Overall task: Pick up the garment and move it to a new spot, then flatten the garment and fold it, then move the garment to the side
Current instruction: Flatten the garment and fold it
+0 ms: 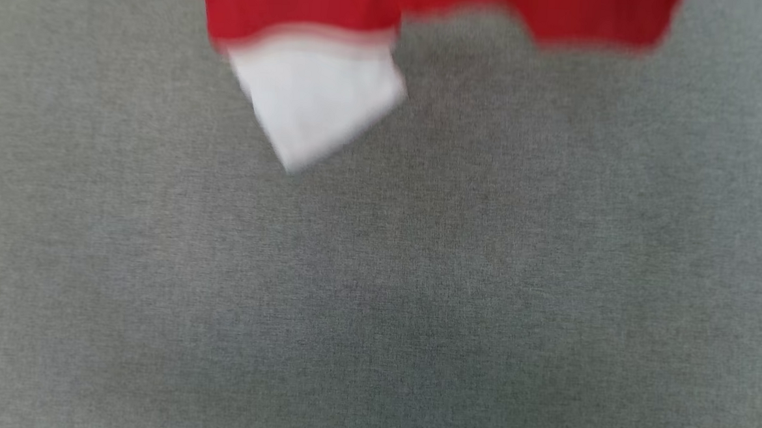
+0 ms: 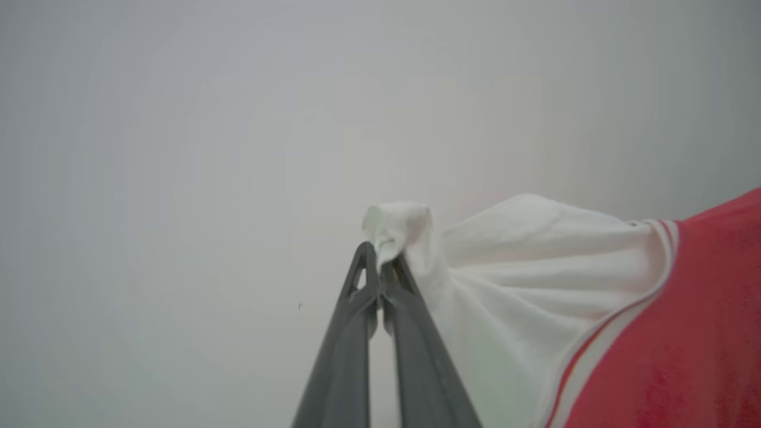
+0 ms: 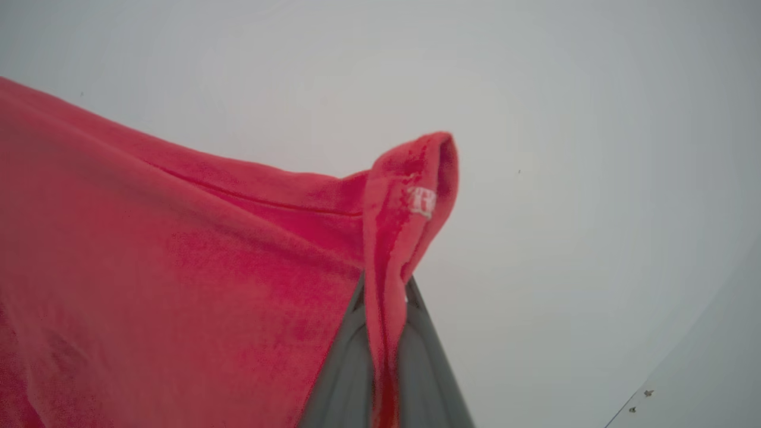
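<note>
1. The garment is showing, blurred, along the head view's top edge.
2. The left gripper is pinching its white sleeve, lower centre.
3. The right gripper is clamping its red fold, lower centre.

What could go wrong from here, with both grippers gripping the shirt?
1. The left gripper pinches only the tip of the white sleeve; that small bite could slip free.
2. The right gripper clamps a narrow red fold of the garment, so it may land bunched on the grey surface, making flattening harder.
</note>
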Robot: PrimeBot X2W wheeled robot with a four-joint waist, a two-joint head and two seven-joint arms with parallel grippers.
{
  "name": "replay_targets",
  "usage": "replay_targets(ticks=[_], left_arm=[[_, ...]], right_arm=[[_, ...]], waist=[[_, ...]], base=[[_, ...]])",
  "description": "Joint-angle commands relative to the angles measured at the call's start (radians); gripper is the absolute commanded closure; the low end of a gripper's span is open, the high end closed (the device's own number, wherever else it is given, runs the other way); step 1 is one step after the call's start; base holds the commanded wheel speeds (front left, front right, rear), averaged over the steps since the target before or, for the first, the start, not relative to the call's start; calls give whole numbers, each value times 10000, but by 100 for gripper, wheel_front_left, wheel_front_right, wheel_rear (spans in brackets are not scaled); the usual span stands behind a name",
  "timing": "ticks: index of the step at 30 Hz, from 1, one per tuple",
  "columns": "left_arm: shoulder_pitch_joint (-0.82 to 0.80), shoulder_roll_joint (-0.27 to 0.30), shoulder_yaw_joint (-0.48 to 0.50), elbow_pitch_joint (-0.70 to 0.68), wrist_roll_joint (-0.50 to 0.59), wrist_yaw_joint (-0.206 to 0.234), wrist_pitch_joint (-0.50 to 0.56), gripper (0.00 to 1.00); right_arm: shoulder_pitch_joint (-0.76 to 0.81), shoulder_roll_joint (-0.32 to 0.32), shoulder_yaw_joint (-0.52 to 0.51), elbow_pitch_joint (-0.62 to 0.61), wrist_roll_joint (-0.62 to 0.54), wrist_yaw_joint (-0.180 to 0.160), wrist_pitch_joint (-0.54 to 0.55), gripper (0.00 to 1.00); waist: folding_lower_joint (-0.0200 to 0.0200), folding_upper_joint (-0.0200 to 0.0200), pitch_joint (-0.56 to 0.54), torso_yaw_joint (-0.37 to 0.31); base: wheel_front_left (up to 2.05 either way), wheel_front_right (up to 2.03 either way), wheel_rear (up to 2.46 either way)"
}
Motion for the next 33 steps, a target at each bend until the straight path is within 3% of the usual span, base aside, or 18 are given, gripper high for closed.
replay_targets(ticks=[1,5,10,15,22,27,33], left_arm=[[-240,42,58,79,176,-13,-286,100],[-975,-231,111,594,956,-92,-2018,100],[-155,-359,-13,467,1033,-647,-2438,100],[1562,-11,-848,100,588,-906,-2003,100],[4262,617,-1676,-1308,-1320,-946,-333,100],[6571,1463,-1943,-3190,-3099,-379,1126,100],[8729,2626,-2278,-5757,-4347,903,1827,100]], right_arm=[[-136,50,-90,118,-149,-53,-257,100],[-740,437,-385,1071,-1196,-53,-2006,100],[-476,677,-155,2186,-1683,-53,-2595,100],[633,758,225,3040,-1255,-53,-2314,100],[2716,696,1164,3143,143,-51,-1435,100],[4562,292,2038,2199,1602,-51,-166,100],[6432,-798,2826,266,2786,-51,972,100]], waist=[[0,0,209,-49],[0,0,279,27],[0,0,66,180],[0,0,-365,311],[0,0,-903,435],[0,0,-1351,459],[0,0,-1707,424]], base=[[0,0,0],[0,0,0],[0,0,0],[0,0,0],[0,0,0],[0,0,0],[0,0,0]])
